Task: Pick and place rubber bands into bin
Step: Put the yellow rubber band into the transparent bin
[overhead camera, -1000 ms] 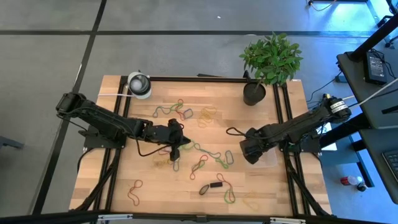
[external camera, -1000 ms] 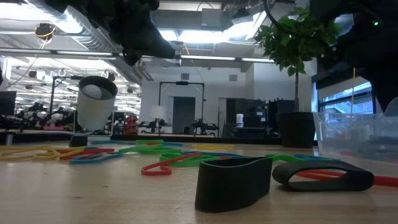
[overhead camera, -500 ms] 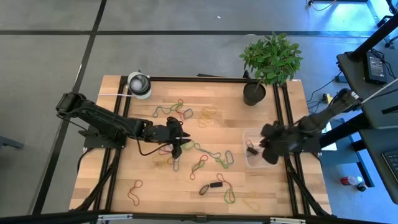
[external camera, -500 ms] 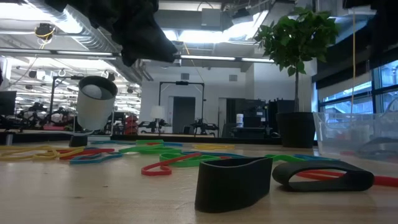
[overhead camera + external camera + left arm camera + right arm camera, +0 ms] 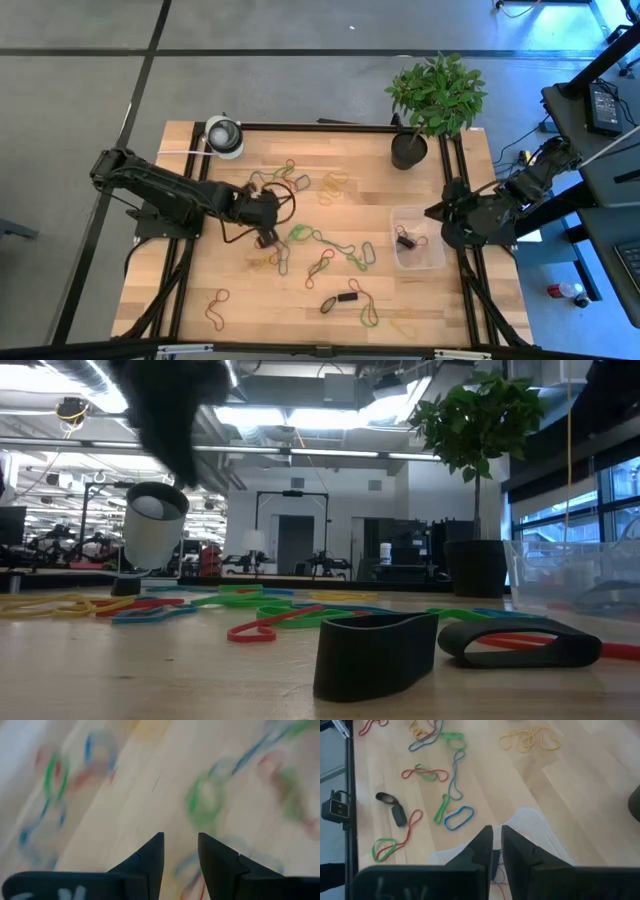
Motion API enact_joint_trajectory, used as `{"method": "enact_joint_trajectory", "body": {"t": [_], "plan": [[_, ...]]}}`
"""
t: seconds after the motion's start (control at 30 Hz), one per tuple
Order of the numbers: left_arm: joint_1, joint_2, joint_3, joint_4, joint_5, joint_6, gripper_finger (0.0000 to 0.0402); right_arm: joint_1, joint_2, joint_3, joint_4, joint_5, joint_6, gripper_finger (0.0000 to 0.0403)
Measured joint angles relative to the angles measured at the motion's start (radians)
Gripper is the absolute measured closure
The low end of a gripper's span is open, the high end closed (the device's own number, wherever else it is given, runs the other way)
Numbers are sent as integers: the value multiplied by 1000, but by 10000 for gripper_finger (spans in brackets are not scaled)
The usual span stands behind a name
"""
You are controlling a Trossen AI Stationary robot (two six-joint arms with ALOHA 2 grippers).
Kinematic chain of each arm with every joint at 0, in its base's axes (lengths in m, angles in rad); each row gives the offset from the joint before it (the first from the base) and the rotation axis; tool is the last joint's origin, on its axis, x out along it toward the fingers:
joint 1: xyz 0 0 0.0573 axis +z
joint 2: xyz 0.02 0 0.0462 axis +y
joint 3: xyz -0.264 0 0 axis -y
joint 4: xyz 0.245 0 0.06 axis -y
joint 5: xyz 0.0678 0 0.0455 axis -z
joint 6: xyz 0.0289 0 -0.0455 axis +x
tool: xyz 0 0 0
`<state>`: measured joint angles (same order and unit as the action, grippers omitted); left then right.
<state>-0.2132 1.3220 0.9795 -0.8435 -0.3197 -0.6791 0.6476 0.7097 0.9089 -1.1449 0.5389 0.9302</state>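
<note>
Rubber bands (image 5: 318, 240) lay scattered over the middle of the wooden tabletop (image 5: 360, 205), and they were the light, floppy thing of this work. The left gripper (image 5: 266, 238) hung just above this scatter, and in the left wrist view its fingers (image 5: 150, 857) stood a little apart with nothing between them; below them a green band (image 5: 204, 800) lay flat on the wood, blurred. The right gripper (image 5: 496, 851) was at the outer edge of the clear bin (image 5: 418, 240), at the right side of the tabletop, and its fingers stood narrow, almost together, and empty. Inside the bin at least one dark band (image 5: 405, 240) with some red already lay.

I judged that the bands would weigh almost nothing, bend at any touch and stretch when pulled. Their rubber was probably grippy, so a band might cling to a finger at release. Many of them overlapped in chains, for example the green and blue ones (image 5: 451, 795), so lifting one could drag its neighbours. A good hold would be across one single strand where it lay free of the others, with the fingertips pressed down to the wood. One of the two broad black bands (image 5: 375, 652) stood up on edge, and that one could be pinched through the wall.

Farther out stood a white lamp (image 5: 223, 134) and a potted plant (image 5: 435, 100).
</note>
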Motion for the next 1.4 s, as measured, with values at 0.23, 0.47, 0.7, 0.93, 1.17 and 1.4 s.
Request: {"method": "enact_joint_trajectory", "body": {"t": [0.23, 0.47, 0.7, 0.93, 1.17, 1.4], "plan": [[15, 0, -52, -282, 172, -226, 258, 0, 1, 0, -1, 21, 3, 360], [15, 0, -207, -199, 233, -314, 207, 0, 2, 0, 2, 22, 9, 360], [26, 0, -296, -6, 215, -280, 177, -1, 2, -1, 12, 30, 11, 360], [52, 11, -386, 38, 244, -304, 184, -1, 3, -1, 23, 55, 35, 360], [45, 7, -443, 78, 310, -286, 216, -1, 4, -1, 29, 55, 38, 360], [14, 7, -446, 106, 281, -401, 326, -1, 4, -1, 40, 60, 37, 360]]}}
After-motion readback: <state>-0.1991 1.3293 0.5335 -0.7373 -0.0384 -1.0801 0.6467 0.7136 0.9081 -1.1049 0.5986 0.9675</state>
